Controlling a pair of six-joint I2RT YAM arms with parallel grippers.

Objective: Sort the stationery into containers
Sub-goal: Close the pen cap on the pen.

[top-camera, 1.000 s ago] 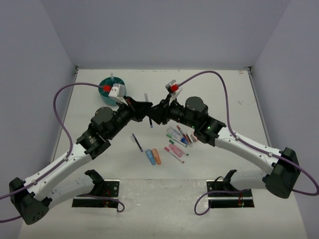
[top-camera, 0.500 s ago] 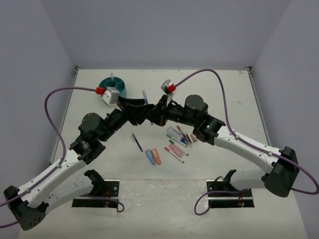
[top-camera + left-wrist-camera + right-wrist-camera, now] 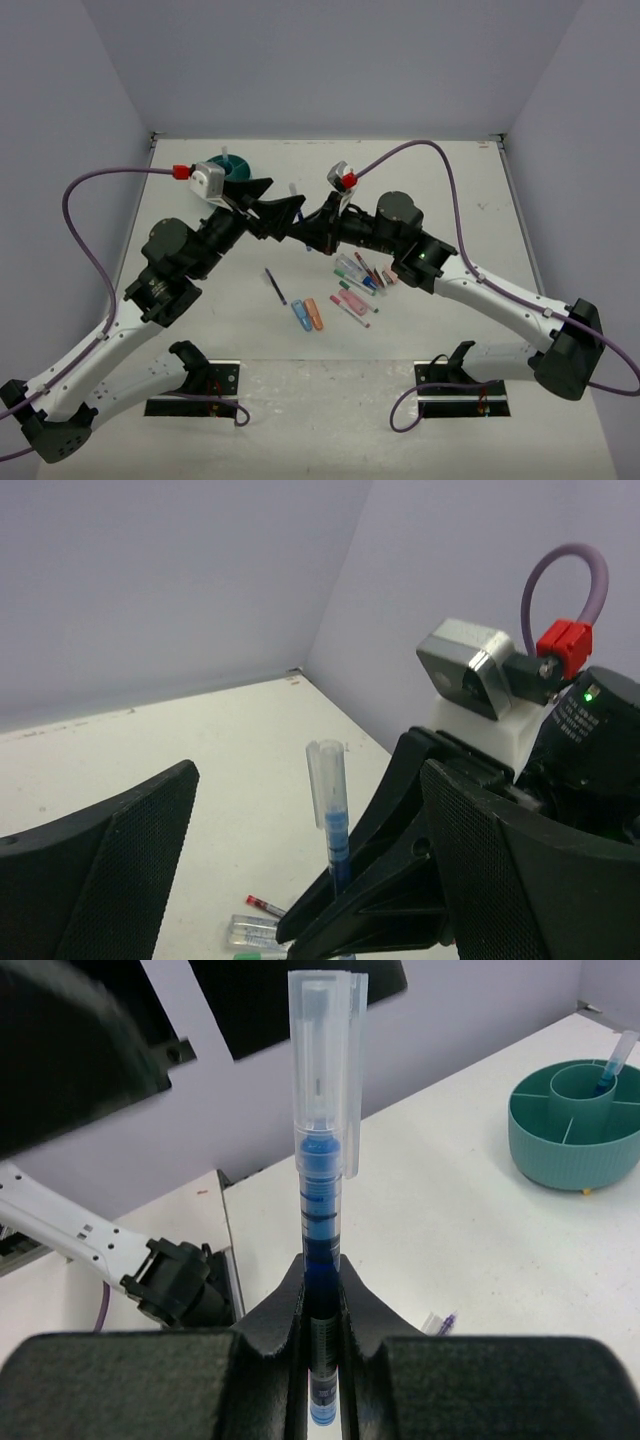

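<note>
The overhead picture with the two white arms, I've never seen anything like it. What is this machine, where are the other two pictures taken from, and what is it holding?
It is a pair of robot arms bolted to a white table, seen from a camera above and behind. Each arm ends in a two-finger gripper with a small camera on its wrist; the other two pictures come from those. The right gripper is shut on a blue pen with a clear cap, held upright. The left gripper stands open around that pen without touching it. On the table lie loose markers and pens and a round teal tub with compartments, one pen already in its centre cup.
</note>
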